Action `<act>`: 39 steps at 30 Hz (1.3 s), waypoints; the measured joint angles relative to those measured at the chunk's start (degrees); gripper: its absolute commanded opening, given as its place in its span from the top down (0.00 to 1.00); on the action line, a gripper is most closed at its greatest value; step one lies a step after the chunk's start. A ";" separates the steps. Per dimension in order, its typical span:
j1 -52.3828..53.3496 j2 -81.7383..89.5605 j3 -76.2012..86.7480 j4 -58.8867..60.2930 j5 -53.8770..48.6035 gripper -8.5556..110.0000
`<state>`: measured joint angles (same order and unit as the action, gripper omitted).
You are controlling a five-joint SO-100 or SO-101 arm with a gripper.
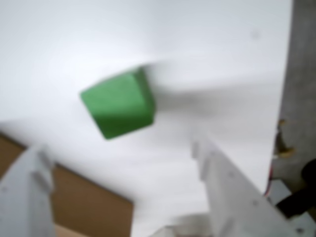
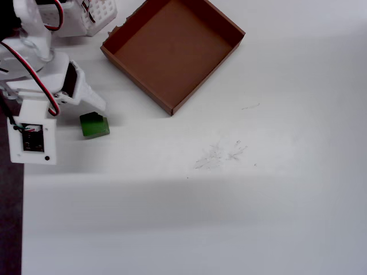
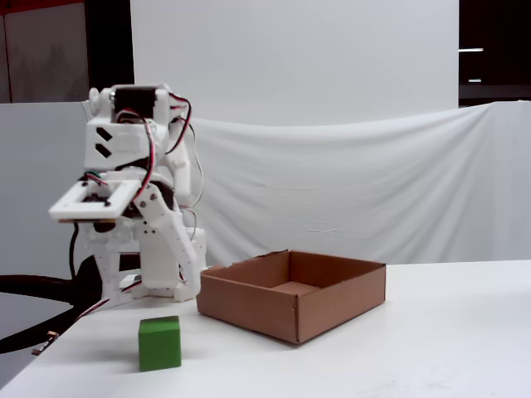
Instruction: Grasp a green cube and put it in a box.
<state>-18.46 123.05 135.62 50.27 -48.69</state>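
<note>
Green cube is sitting ungrasped on the surface, jaws gaping empty above; box is waiting, empty.

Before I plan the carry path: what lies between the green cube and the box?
Nothing. In the overhead view only bare white table separates the green cube from the box.

My gripper hangs open above the green cube, a small matte block with rounded edges resting flat on the white table, untouched, ahead of my fingertips. The box, a shallow, empty brown cardboard tray, sits nearby to one side.
</note>
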 measured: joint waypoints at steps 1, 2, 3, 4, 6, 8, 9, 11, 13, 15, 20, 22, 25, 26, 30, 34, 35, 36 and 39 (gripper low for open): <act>-0.44 -0.97 -0.09 -0.62 0.00 0.61; -0.88 -1.67 -0.18 -1.05 0.00 0.61; -1.23 -2.55 -0.18 -1.58 0.00 0.61; -1.49 -3.52 -0.18 -2.02 0.00 0.61; -2.20 -5.01 -0.18 -3.08 0.00 0.61; -2.81 -6.42 -0.18 -3.78 0.00 0.62; -3.08 -7.65 -0.18 -4.31 0.00 0.62; -3.34 -8.53 -0.18 -4.75 0.00 0.62; -3.34 -9.05 -0.18 -4.92 0.00 0.63; -3.69 -10.20 -0.18 -5.45 0.00 0.63; -3.78 -13.27 -3.52 -5.62 0.00 0.62; -3.78 -14.15 -4.57 -5.54 0.00 0.62; -3.78 -15.38 -5.89 -5.10 0.00 0.62; -3.87 -15.47 -5.89 -5.10 0.00 0.62; -5.71 -17.05 -5.19 -5.98 0.00 0.64; -6.68 -17.75 -3.69 -7.65 0.00 0.66; -6.77 -17.75 -3.25 -8.09 0.00 0.67; -6.94 -17.75 -2.99 -8.44 0.00 0.68; -6.94 -17.75 -2.11 -9.49 0.00 0.70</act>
<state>-25.40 105.29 133.51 40.78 -48.69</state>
